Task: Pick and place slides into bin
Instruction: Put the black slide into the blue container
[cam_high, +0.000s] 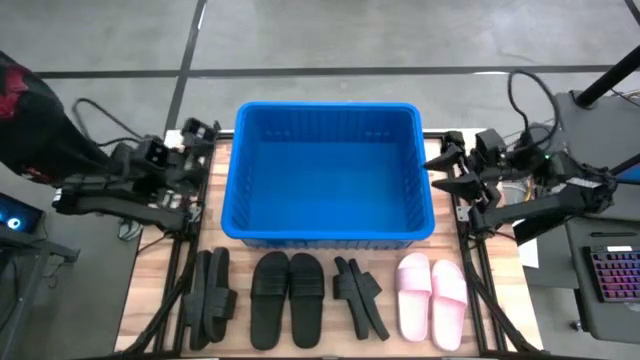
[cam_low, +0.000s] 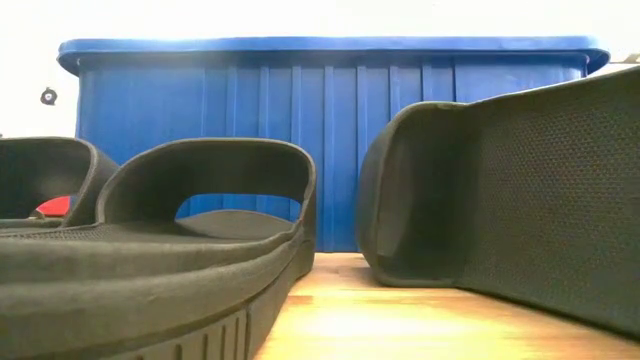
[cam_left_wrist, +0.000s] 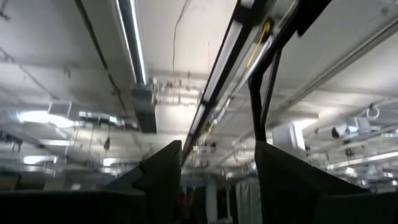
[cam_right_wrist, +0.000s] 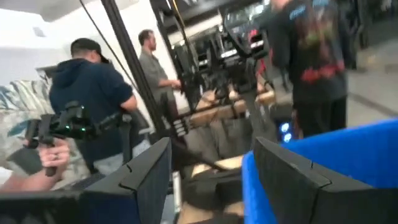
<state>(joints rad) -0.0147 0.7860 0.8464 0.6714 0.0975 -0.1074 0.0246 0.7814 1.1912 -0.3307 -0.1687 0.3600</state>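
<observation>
Only the high view shows everything at once. The left gripper (cam_high: 200, 135) sits by one end of the blue bin (cam_high: 327, 232), and the right gripper (cam_high: 447, 165) sits by the other end. Both have their fingers spread apart and hold nothing.

The slides lie in a row on the wooden table (cam_high: 150, 290), past the bin's long wall and well away from both grippers. There are black slides (cam_high: 288, 297) and one pink pair (cam_high: 432, 296).

The low view shows only big black slides (cam_low: 160, 250) up close and the bin wall (cam_low: 330, 130). The pink pair is hidden there.

The left wrist view sees only the ceiling.

The right wrist view shows people (cam_right_wrist: 93, 106) behind the table, blurry.

The bin has nothing inside.
</observation>
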